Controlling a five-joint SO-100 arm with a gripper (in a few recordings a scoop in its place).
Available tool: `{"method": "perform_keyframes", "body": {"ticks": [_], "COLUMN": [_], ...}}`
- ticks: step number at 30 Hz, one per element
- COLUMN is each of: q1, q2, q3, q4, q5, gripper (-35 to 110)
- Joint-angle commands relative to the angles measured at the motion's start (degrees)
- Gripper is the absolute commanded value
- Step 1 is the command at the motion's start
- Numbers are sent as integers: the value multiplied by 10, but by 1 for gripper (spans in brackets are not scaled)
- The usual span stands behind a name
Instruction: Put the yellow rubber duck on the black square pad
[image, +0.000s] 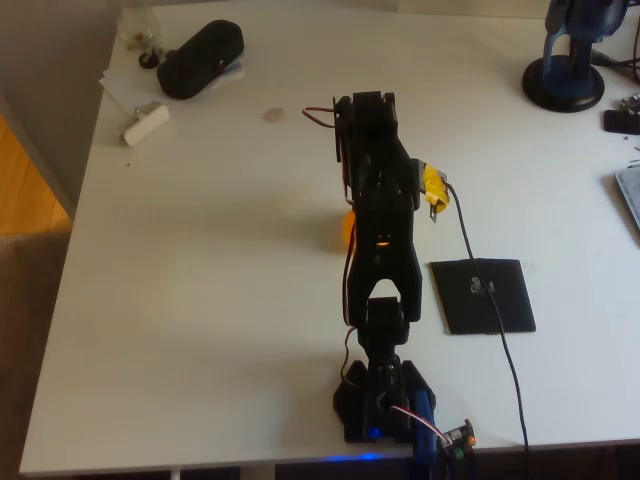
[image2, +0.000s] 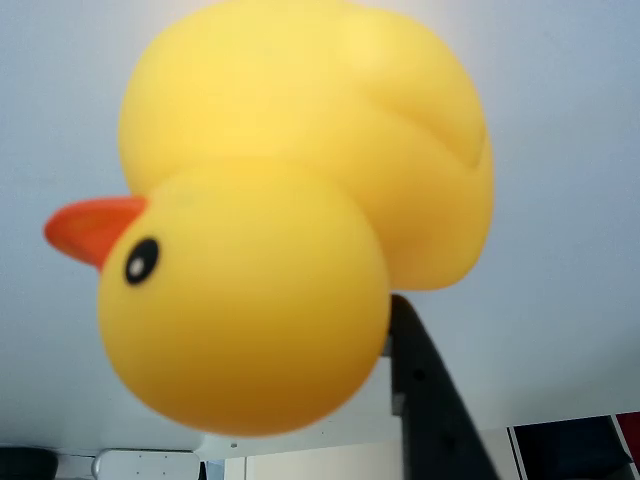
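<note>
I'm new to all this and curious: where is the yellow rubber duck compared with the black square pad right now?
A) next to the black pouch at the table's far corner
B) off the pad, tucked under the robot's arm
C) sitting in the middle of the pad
B: in the overhead view the yellow rubber duck peeks out beside the arm, while the black square pad lies apart, bearing only a cable.

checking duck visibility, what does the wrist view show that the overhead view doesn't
Wrist view alone: the yellow rubber duck close up, with its orange beak, black eye and rounded body, and one dark gripper finger beside it. Overhead view alone: the black square pad with a cable across it, the black pouch, and the arm covering most of the duck. Both share the white table and the duck.
</note>
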Motion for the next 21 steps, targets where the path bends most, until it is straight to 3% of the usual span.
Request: {"method": "perform_keyframes", "body": {"ticks": [1, 21], "q1": [15, 15], "q2": [18, 65], "q3": [-18, -11], "q4": [8, 11], "q5": [0, -4], "gripper": [49, 49]}}
